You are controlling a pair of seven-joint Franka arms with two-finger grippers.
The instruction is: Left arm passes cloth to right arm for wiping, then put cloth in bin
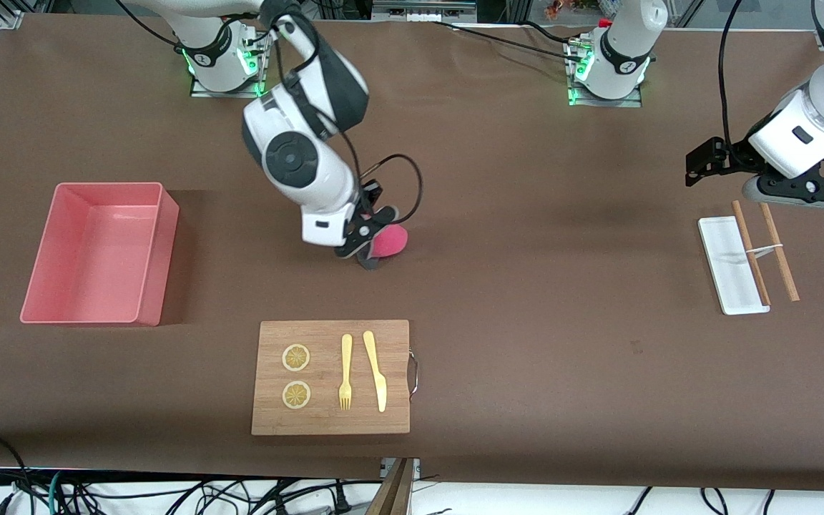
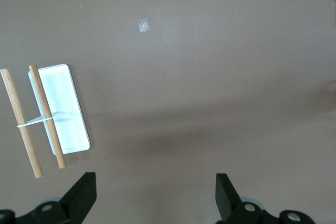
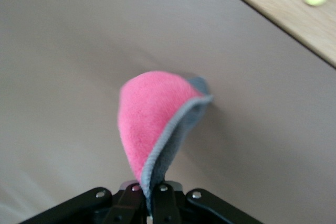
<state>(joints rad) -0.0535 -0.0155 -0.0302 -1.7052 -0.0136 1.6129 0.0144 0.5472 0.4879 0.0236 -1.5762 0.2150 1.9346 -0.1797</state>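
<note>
Holding cloth over mid-table, left arm parked

Scanning from the right arm's end of the table: bin [image 1: 101, 252] sits on the brown table [image 1: 526, 286], open side up, walls upright, well apart from everything else.

Next, right gripper [image 1: 368, 247] is well above the middle of the table, above bare surface between the arm bases and the board [image 1: 331, 377]. Jaws pinched tight on the cloth [image 1: 388, 242]. Right wrist view shows the cloth [image 3: 155, 124] clamped by one edge, folded, pink face bulging out, grey underside showing along the fold line. Can't tell whether its free end touches the table.

Board lies nearer the front camera than the gripper. On it: two lemon slices [image 1: 296, 375], one nearer the camera than the other, then a yellow fork [image 1: 345, 372] and yellow knife [image 1: 375, 369] side by side, apart. Metal handle on the board edge toward the left arm's end.

Left arm waits. Left gripper [image 1: 702, 166] hangs over bare table near the white tray [image 1: 730, 266]; jaws wide, nothing in them per left wrist view [image 2: 152, 195]. Two wooden sticks [image 1: 766, 250], tied with a white band, lie beside the tray, one overlapping its edge.
</note>
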